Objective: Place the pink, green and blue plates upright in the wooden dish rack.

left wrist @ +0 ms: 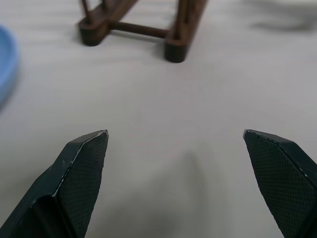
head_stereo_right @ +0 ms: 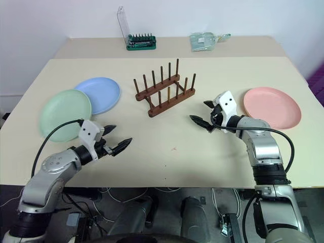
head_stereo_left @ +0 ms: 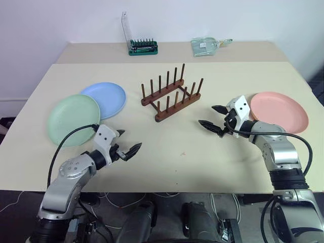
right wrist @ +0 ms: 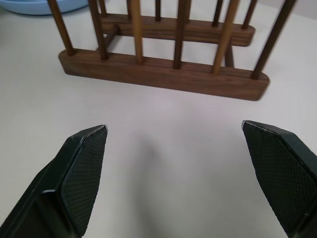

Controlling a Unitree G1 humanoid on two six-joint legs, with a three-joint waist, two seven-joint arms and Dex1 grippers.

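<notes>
Plates all flat on table (head_stereo_left: 167, 152): green (head_stereo_left: 73, 119), blue (head_stereo_left: 105, 98) overlapping on left, pink (head_stereo_left: 279, 111) right; rack (head_stereo_left: 171, 93) empty btwn; L gripper (head_stereo_left: 128, 141) & R gripper (head_stereo_left: 213, 117) both spread wide, holding nothing.

Robot test bench in a lab or workshop room. Two plain beige tables (head_stereo_left: 167, 147) butted end to end against a bare white wall (head_stereo_left: 202, 17). Green tool holder (head_stereo_left: 143, 47) with clear panel and a clear packet (head_stereo_left: 204, 45) on the far table. Loose cables (head_stereo_left: 121, 200) on the floor beneath the near edge.

Dark wooden rack (head_stereo_left: 171, 95), matte plates (head_stereo_left: 279, 111)
</notes>
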